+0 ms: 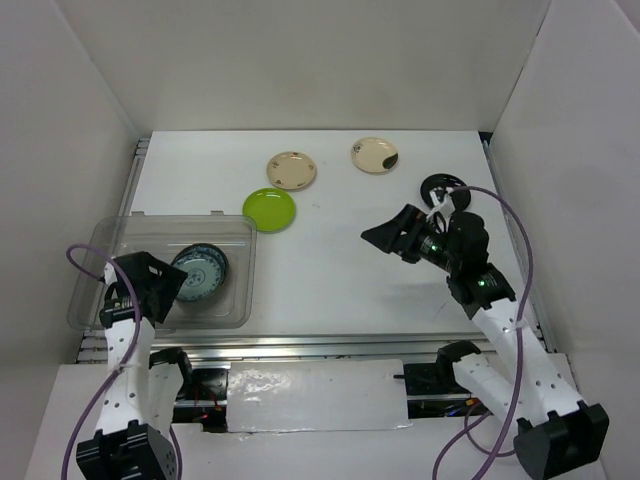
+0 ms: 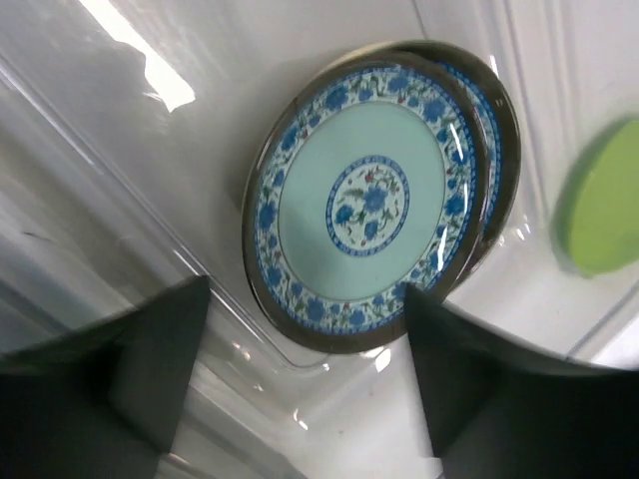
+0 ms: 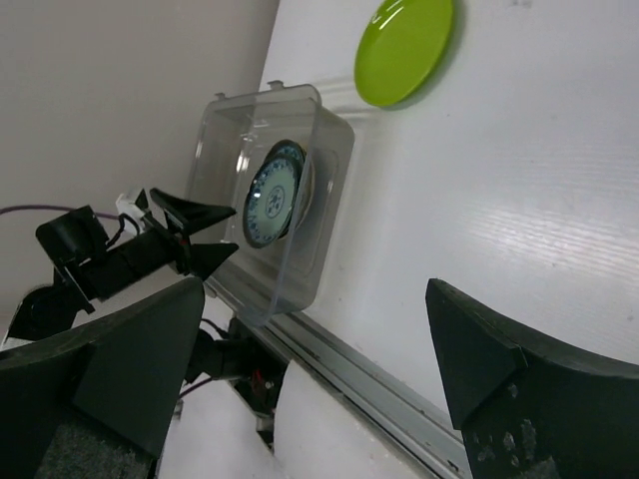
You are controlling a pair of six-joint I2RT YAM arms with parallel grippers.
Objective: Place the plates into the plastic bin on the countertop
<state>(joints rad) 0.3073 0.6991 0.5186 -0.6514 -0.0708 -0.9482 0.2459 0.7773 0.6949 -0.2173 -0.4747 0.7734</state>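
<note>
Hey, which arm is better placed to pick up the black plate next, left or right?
Right, probably. The right gripper is open over the right half of the countertop, close to the black plate. The left gripper sits over the plastic bin on the left side, above the blue plates.

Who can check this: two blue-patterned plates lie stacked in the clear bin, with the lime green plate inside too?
No: the lime green plate lies outside the clear bin, on the countertop; the top external view shows it. The rest holds.
</note>
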